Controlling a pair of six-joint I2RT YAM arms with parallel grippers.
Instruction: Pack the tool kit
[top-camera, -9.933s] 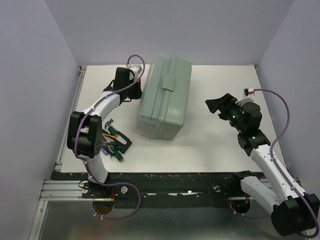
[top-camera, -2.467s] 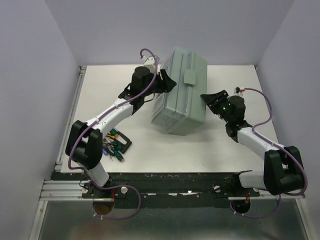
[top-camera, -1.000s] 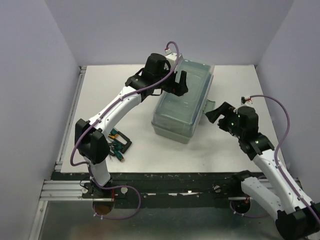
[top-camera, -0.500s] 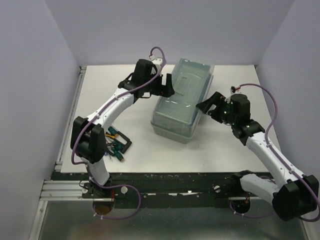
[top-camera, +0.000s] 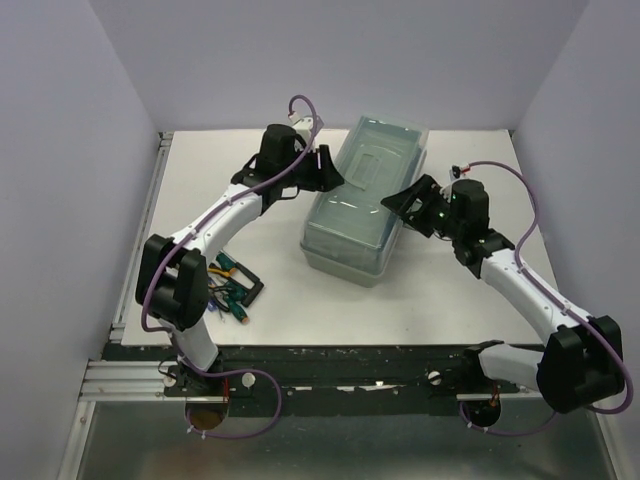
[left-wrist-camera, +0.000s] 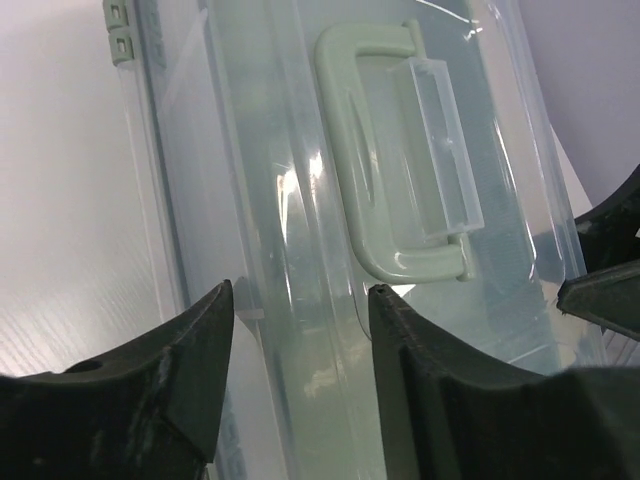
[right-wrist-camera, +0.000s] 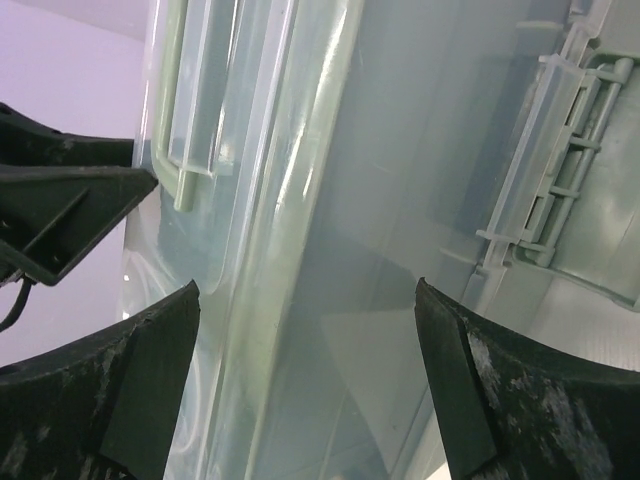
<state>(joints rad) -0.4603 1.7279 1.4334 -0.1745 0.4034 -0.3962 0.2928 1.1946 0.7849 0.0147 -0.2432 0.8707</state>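
One toolbox (top-camera: 365, 205) stands at the table's (top-camera: 450, 300) far centre, translucent lid up. Two arms flank it. The left gripper (top-camera: 328, 172) has its jaws apart astride the lid's left edge; whether they touch it cannot be told. The right gripper (top-camera: 400, 200) is spread wide at the right side wall, closer than half a second ago. The box has not moved.

Only the overhead view shows the one heap of hand tools (top-camera: 228, 285) near the left arm; their number is unclear. Both wrist views show the one lid handle (left-wrist-camera: 345, 150). Only the right wrist view shows the one latch (right-wrist-camera: 545, 170).
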